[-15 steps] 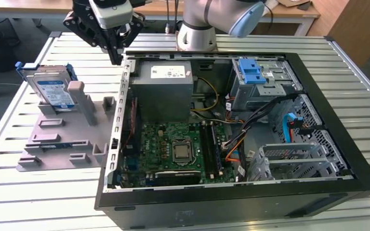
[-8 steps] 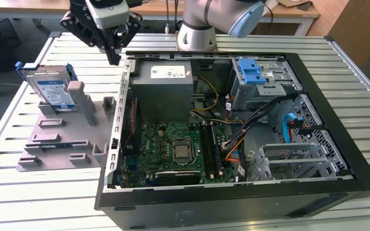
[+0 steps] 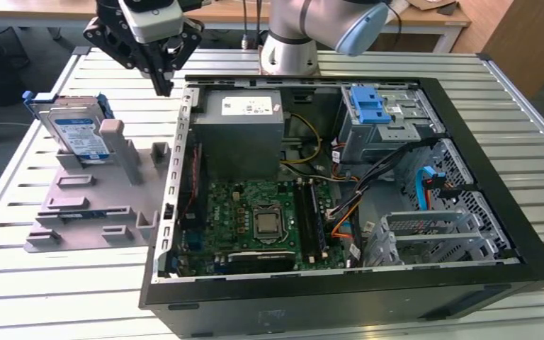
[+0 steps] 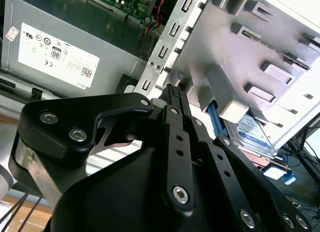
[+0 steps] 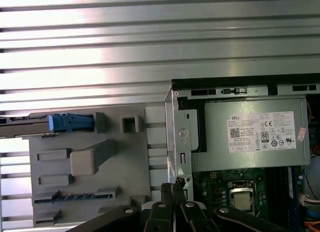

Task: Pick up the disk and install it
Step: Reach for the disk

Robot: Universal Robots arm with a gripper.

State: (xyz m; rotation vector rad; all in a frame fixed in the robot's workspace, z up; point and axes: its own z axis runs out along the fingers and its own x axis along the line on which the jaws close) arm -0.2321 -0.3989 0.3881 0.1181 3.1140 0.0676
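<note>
Jaws together and empty, disk [image 3: 76, 134] standing apart in its holder

In the upper left of the exterior view the gripper [image 3: 165, 86] hangs with its black fingers pressed together into a single point, holding nothing. It sits over the strip of slatted metal table [image 3: 26, 297] between the grey holder [image 3: 93, 209] and the upper left corner of the open computer case [image 3: 348, 297], close to the case's metal edge.

The disk stands upright on its edge in a slot at the far end of the grey holder, its white-and-blue label facing the camera and its blue carrier framing it. It lies toward the exterior view's left of the fingertips and lower in the frame, near them but clearly not touching.

In the first wrist view the disk [image 5: 70, 122] shows edge-on as a thin strip with the blue carrier end, and the closed gripper [image 5: 172, 189] points down beside the case wall. In the second wrist view the gripper [image 4: 174, 92] tapers to a closed tip, with the disk [image 4: 252, 134] seen beyond it behind the holder's blocks.

Inside the case, the grey power-supply box [image 3: 244, 117] lies just past the gripper, the green motherboard [image 3: 263, 219] sits in the middle, and the blue-latched drive cage [image 3: 381, 113] is at the upper right.
</note>
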